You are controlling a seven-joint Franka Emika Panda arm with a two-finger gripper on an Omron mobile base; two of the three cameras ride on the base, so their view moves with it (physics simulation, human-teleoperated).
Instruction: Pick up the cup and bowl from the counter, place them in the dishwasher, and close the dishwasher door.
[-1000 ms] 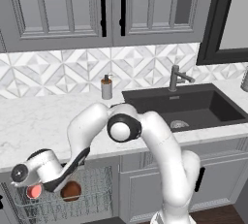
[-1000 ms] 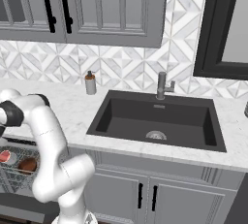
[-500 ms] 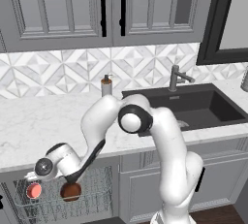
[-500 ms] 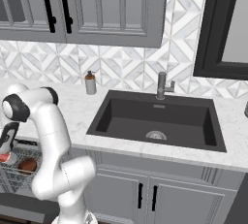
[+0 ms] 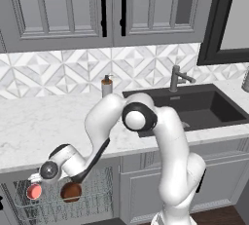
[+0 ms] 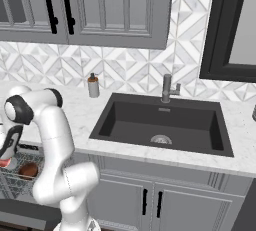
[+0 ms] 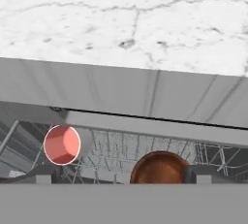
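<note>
Hovering spread and empty over the rack, the tool [image 5: 36, 180] has cup [image 5: 33, 191] and bowl [image 5: 71, 191] loaded; shutting the dishwasher door remains.

Below my white marble worktop [image 5: 44, 121], the dishwasher's wire rack [image 5: 97, 197] carries the cup [image 5: 34, 191] and bowl [image 5: 71, 192], side by side.

The white arm rises from its base, bends at a dark elbow joint above the counter [image 5: 29, 126] edge, then folds down and to the left, below that edge. The gripper [image 5: 36, 179] hangs just under the counter's lip, its jaws spread wide with nothing between them.
</note>
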